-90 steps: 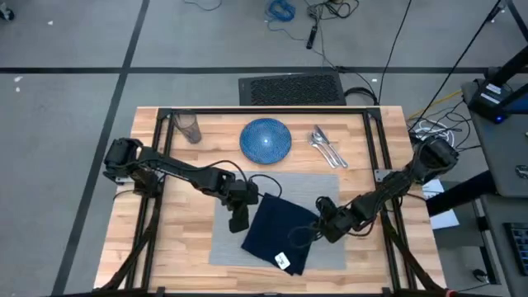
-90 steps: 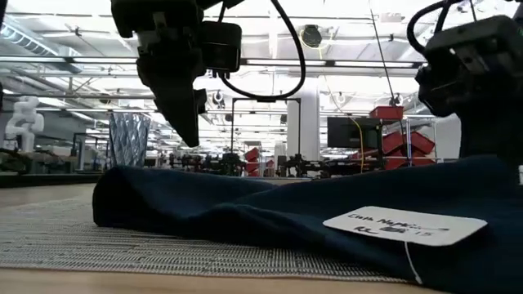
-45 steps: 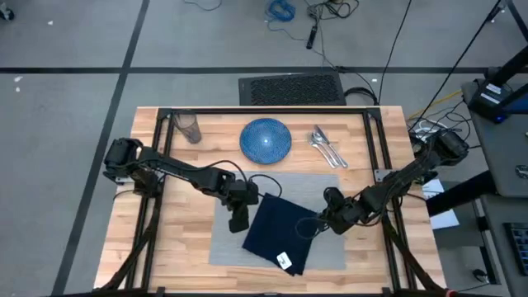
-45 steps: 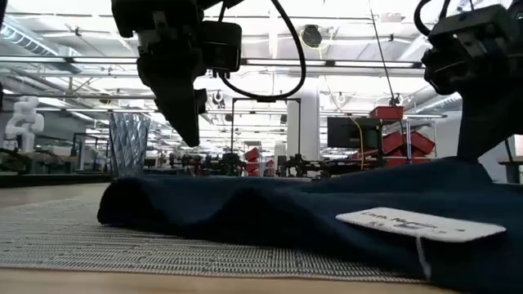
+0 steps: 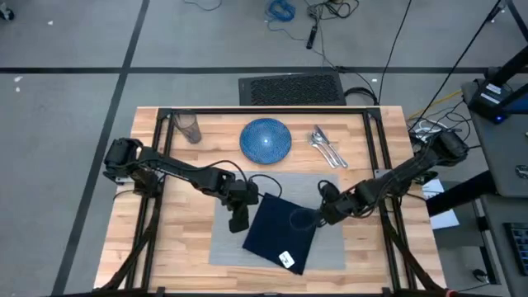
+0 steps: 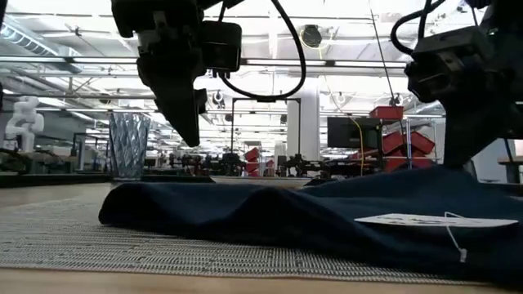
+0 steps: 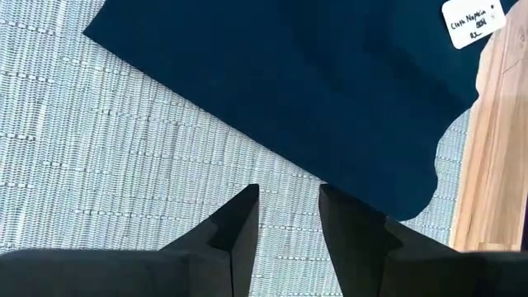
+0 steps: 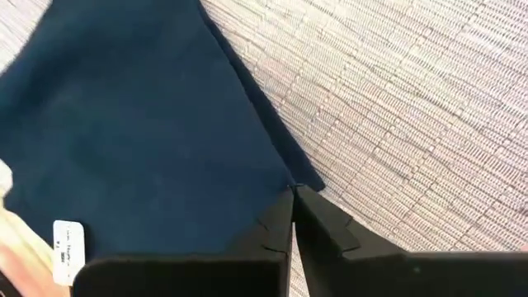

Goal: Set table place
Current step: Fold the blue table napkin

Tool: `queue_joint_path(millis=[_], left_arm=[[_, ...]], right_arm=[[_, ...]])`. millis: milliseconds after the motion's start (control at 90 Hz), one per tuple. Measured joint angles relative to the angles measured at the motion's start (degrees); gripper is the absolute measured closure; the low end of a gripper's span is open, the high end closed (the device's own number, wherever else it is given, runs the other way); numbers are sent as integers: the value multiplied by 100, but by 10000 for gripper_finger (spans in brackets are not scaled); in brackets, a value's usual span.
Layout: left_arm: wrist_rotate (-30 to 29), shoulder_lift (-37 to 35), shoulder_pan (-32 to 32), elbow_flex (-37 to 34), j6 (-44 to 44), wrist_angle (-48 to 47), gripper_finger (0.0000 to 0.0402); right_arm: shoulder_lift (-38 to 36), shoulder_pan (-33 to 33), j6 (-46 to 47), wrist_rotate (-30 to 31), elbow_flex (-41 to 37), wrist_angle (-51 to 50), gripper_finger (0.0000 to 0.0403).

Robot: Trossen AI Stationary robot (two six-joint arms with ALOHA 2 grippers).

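Observation:
A navy napkin (image 5: 276,231) with a white tag (image 5: 285,261) lies askew on the grey woven placemat (image 5: 224,247) near the table's front. My right gripper (image 8: 293,194) is shut on the napkin's right corner. My left gripper (image 7: 289,206) hangs open above the placemat, just off the napkin's left edge, touching nothing. At the far side of the table stand the blue speckled plate (image 5: 266,139), the clear glass (image 5: 190,128) and the silver cutlery (image 5: 327,147). My right gripper pinches the napkin's right corner (image 8: 276,175) between its two fingertips. The fingers come slanting down from the table's right side. That corner is held slightly above the placemat while the rest of the cloth (image 6: 286,216) lies slack on it.
Bare wooden tabletop (image 5: 177,247) lies left and right of the placemat, inside the black frame (image 5: 264,110). The plate, glass and cutlery sit in a row beyond the placemat's far edge.
My right gripper has moved a little toward the table's far edge and left, keeping the napkin's corner. The napkin's raised right side has sunk lower, and its tag now lies flatter on the cloth.

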Motion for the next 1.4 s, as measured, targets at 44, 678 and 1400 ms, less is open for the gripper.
queue_joint_path(millis=[44, 678, 1400], left_arm=[[0, 0, 0, 0, 0, 1, 288], [-2, 0, 0, 0, -13, 58, 288], [19, 868, 830, -7, -1818, 1077, 288]], right_arm=[[32, -1, 0, -45, 3, -1, 403], [185, 13, 135, 276, 6, 84, 247], [185, 16, 109, 719, 6, 606, 236]])
